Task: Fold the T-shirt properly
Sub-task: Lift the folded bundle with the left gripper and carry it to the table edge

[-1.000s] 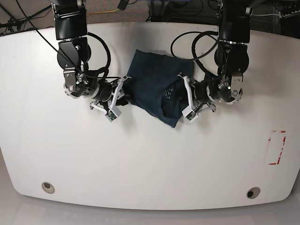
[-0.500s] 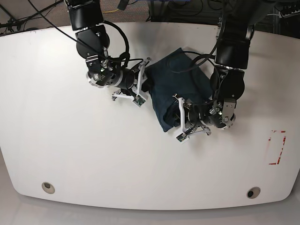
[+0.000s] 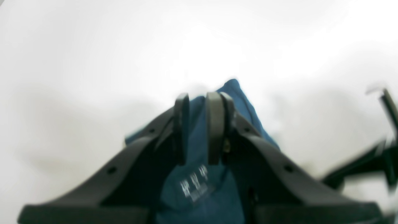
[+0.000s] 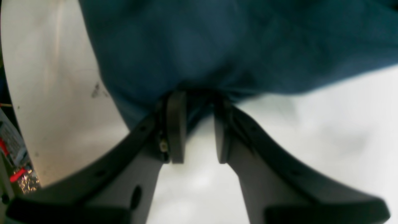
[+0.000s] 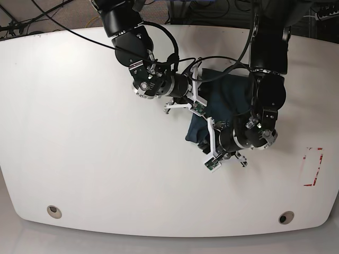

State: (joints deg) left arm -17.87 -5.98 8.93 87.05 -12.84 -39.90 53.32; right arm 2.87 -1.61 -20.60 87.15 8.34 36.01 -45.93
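Note:
The dark navy-teal T-shirt point(image 5: 229, 98) lies bunched in a narrow heap right of the table's middle. My left gripper point(image 5: 211, 144) holds its near lower corner. In the left wrist view that gripper point(image 3: 197, 99) is shut on a teal fold point(image 3: 199, 193) carrying small white print. My right gripper point(image 5: 197, 93) meets the cloth's left side. In the right wrist view its tips point(image 4: 199, 96) pinch a bunched edge of the shirt point(image 4: 233, 40), which fills the view above them. The two grippers stand close together, one above the other.
The white table point(image 5: 95, 159) carries a red tape mark point(image 5: 312, 166) near the right edge and two round ports point(image 5: 53, 211) point(image 5: 286, 217) along the front. Black cables loop behind the shirt. The table's rim point(image 4: 7, 93) shows left in the right wrist view.
Both arms have carried the shirt rightward. The right gripper swung from the left to the centre, the left gripper came toward the front, and the cloth has gathered into a tighter bundle.

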